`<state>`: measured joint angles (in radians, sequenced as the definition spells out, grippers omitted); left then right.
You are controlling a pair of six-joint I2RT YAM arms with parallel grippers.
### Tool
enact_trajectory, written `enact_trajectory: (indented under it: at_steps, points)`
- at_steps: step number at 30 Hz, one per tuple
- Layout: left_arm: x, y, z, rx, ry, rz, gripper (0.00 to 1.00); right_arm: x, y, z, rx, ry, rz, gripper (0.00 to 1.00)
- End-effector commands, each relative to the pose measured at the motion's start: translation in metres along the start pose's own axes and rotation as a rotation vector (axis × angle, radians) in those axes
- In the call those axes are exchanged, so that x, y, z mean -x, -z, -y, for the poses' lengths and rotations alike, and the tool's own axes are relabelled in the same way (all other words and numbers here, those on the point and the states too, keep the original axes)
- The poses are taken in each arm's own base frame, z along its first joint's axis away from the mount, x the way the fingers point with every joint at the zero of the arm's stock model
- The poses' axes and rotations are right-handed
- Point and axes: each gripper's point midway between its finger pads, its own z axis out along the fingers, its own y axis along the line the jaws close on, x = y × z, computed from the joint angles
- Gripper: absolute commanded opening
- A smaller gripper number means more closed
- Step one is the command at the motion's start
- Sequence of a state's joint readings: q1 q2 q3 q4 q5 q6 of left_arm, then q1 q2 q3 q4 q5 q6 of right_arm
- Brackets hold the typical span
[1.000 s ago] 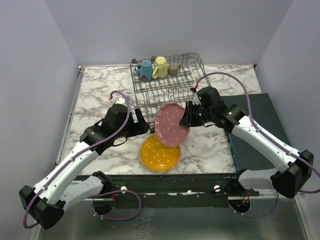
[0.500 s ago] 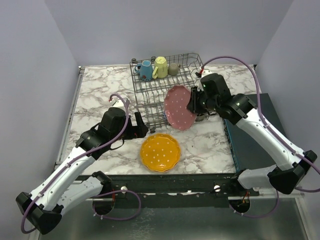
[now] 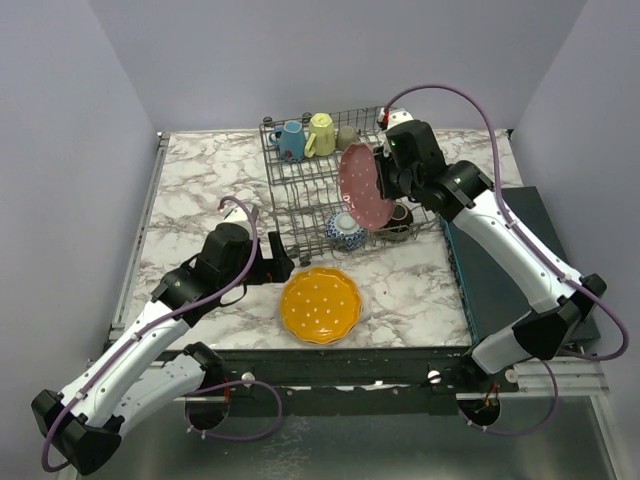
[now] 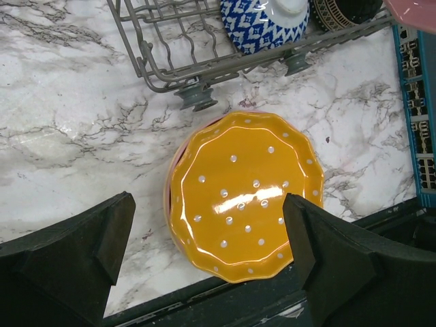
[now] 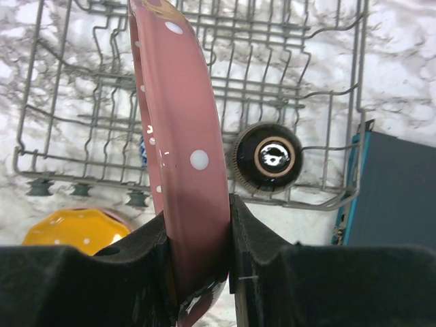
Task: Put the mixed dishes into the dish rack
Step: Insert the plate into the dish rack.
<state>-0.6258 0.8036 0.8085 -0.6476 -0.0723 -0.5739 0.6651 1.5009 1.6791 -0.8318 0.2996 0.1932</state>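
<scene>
Top external view: the right gripper (image 3: 384, 182) was clamped on the rim of a pink, white-dotted plate (image 3: 364, 186). It held the plate on edge above the near right part of the large grey wire dish rack (image 3: 300, 190), which sat toward the far edge of the marble bench (image 3: 190, 190). The step in hand appeared to be slotting this plate, which hung clear of the tines and was not yet seated.

The right wrist view showed the pink plate (image 5: 178, 129) upright between the closed pads, with the dish rack (image 5: 293, 41) spread below. The next move likely called for carrying the plate, still held up, on toward the far right part of the rack, and releasing it only once its lower rim rested on the wires.

Two dishes sat at the rack's near side. A dark brown bowl (image 3: 398, 218), apparently upturned, sat just to the right of the plate's line. A blue-white patterned bowl (image 3: 345, 228) sat to its left. An early descent risked knocking either one.

A blue mug (image 3: 291, 140), a pale yellow mug (image 3: 320, 133) and a grey-beige mug (image 3: 347, 137) lined the rack's far end, well apart from the plate.

The left gripper (image 3: 279, 253), its fingers spread wide and holding nothing, hovered beside a scalloped orange-yellow plate (image 3: 320, 305). That plate lay flat by the middle of the bench's near edge, with a reddish rim peeping from under it. A dark flat rectangular box (image 3: 510, 270) lay along the right edge.
</scene>
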Motion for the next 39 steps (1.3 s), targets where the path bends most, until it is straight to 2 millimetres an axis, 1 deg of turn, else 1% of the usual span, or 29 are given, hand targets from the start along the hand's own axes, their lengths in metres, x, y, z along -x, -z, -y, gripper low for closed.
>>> enact_trajectory:
  at_steps: [1,11,18,24,28,32,38,39]
  points:
    - [0.009,0.002,-0.001,-0.002,-0.013,0.060,0.99,0.062,0.007,0.022,-0.087,0.005,0.203,0.00]
    - [0.011,0.004,-0.002,0.003,-0.008,0.078,0.99,0.089,-0.021,0.055,-0.196,0.018,0.305,0.00]
    - [0.013,0.006,-0.002,-0.002,-0.008,0.091,0.99,0.100,-0.048,0.077,-0.230,0.016,0.344,0.00]
    - [0.012,0.005,-0.002,-0.003,-0.012,0.085,0.99,0.104,-0.073,0.098,-0.278,-0.004,0.377,0.00]
    - [0.012,0.004,-0.002,-0.001,-0.014,0.083,0.99,0.103,-0.087,0.110,-0.305,-0.025,0.396,0.00]
    - [0.011,0.003,-0.003,0.002,-0.014,0.082,0.99,0.101,-0.098,0.118,-0.332,-0.042,0.417,0.00]
    - [0.012,0.002,-0.004,0.009,-0.015,0.084,0.99,0.092,-0.116,0.128,-0.364,-0.055,0.427,0.00]
    - [0.012,0.002,-0.004,0.011,-0.015,0.083,0.99,0.094,-0.118,0.130,-0.368,-0.054,0.444,0.00]
